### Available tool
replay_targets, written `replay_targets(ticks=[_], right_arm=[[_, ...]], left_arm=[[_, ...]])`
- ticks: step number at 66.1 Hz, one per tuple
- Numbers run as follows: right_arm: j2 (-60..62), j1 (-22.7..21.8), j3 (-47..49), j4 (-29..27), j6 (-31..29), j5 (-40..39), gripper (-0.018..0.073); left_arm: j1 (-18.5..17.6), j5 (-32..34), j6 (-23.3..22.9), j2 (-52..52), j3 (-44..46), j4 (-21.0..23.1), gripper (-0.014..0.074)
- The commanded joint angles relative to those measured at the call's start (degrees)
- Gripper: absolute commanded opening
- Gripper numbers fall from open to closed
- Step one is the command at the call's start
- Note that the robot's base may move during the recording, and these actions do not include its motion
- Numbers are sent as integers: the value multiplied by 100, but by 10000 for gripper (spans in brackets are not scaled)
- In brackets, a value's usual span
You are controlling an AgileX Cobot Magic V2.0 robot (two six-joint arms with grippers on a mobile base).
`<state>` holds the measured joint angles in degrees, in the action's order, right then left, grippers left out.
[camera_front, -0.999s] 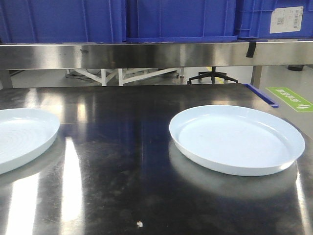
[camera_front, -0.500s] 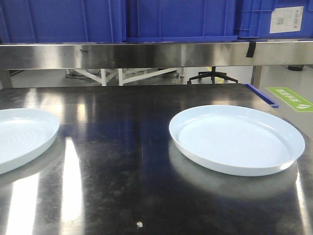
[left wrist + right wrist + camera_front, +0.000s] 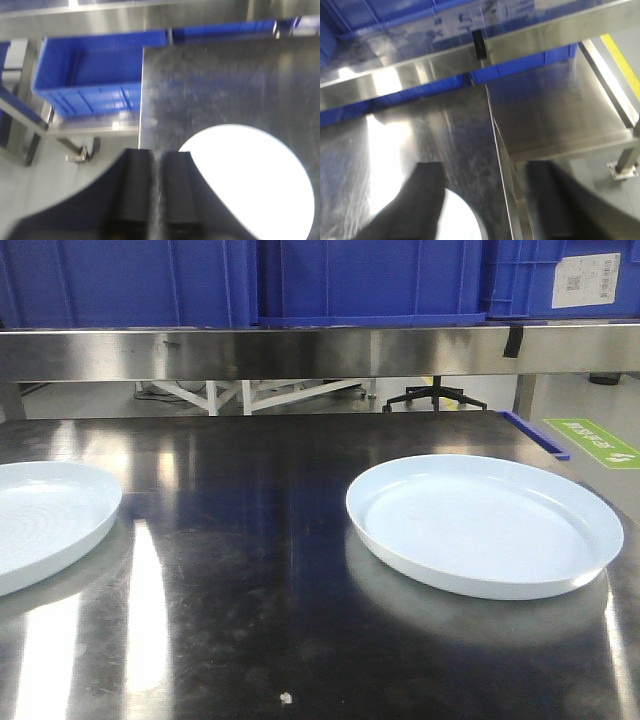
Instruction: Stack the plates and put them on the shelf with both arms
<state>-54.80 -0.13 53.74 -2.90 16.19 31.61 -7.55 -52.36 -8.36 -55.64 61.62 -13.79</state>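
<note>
Two pale blue-white plates lie flat and apart on the dark steel table (image 3: 250, 570) in the front view: one plate (image 3: 485, 525) at the right, the other plate (image 3: 45, 520) cut off by the left edge. Neither arm shows there. The steel shelf (image 3: 320, 350) crosses above the table's far edge. In the left wrist view my left gripper (image 3: 159, 162) is shut and empty, hovering by the table's left edge, with a plate (image 3: 255, 185) just to its right. My right gripper (image 3: 485, 165) stands open and empty above the table's right edge, a plate (image 3: 462, 220) showing between its fingers.
Blue bins (image 3: 350, 280) sit on the shelf. Another blue bin (image 3: 90, 75) stands off the table's left side. To the right of the table is a lower steel surface (image 3: 555, 115). An office chair base (image 3: 435, 398) and a green floor mark (image 3: 590, 442) lie beyond.
</note>
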Motion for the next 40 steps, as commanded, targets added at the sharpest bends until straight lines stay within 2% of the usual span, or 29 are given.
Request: replay_targets(ticks=[1,7,20,40], right_arm=[[53,4,225,6,-24,-202,559],[53,4,225,6,-24,-51,551],[53,4,225,6,-24,134,550],[53,4,225,6,-24,134,550]], left_arm=[[-29,266,-26,-169,-48,-44,427],[-29,257,-98,-535,-356,-106,500],[-29,331,-241,-1314,-585,-106,475],[-29,672,-241,-1844,-585,14,475]])
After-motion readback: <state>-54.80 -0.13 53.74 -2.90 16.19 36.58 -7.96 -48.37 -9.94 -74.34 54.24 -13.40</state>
